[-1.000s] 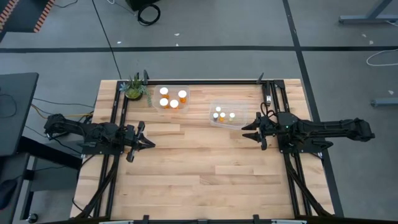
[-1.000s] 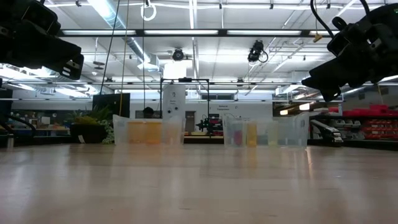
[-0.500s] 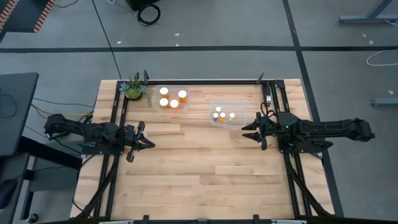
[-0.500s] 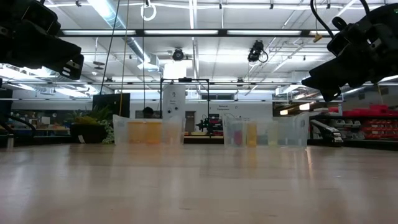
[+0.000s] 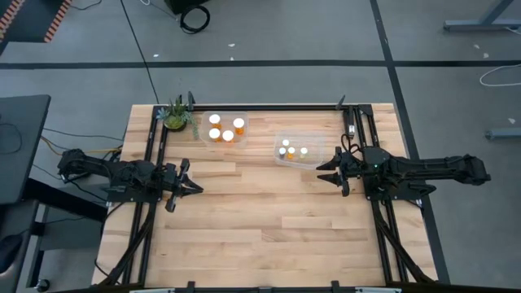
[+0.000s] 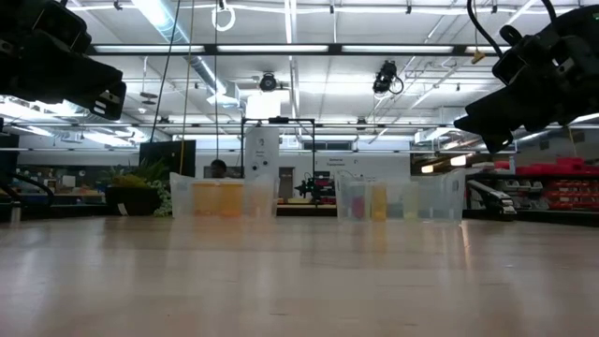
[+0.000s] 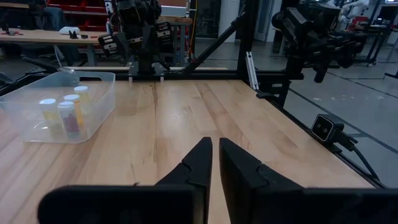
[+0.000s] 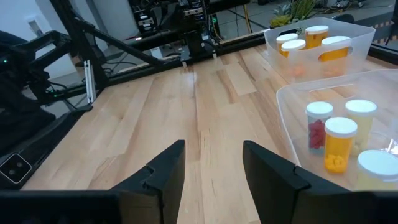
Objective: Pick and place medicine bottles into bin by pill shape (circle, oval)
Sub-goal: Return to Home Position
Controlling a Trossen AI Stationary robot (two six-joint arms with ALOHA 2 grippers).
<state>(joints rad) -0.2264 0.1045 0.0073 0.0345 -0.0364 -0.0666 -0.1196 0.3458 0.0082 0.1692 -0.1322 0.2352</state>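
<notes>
The medicine bottles, white-capped and mostly orange, stand upright in two clear bins at the table's far side. Several are in the left bin. Others are in the right bin, among them one with red pills and an orange one. My left gripper hovers shut over the table's left part, nothing between its fingers. My right gripper hovers open beside the right bin's near right corner, holding nothing.
A small potted plant stands at the far left corner, next to the left bin. Black frame rails run along both table sides under the arms. Bare wood fills the middle and near half.
</notes>
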